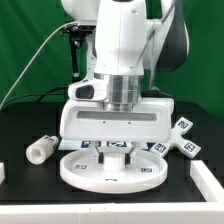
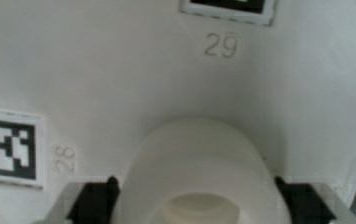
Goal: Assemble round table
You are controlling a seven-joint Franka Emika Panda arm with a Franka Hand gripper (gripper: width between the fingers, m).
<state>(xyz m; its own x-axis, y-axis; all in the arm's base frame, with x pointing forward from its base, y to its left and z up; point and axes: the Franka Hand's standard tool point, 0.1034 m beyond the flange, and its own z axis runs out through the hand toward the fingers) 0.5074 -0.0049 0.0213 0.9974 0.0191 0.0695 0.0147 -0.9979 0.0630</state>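
Gripper [image 2: 196, 202] low over smooth, rimmed white disc [image 1: 112, 183]. Black fingers [image 2: 97, 200] flank domed boss [image 2: 201, 160], clamped on it. Cylindrical leg [image 1: 40, 150] at disc's 9 o'clock, cross foot [image 1: 186, 140] at 2.

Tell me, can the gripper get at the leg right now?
Probably yes: the leg lies alone on the black table, nothing over it; the gripper, low over the round disc, must let go and lift first.

End effector [image 1: 112, 151] low, pointing straight down

I am counting one rimmed round disc [image 1: 72, 170], one short cylindrical leg [image 1: 40, 150], one cross-shaped foot [image 1: 184, 140], one arm [image 1: 125, 50] carrying one gripper [image 2: 196, 200], and three white bars [image 1: 3, 172] [image 1: 207, 181].
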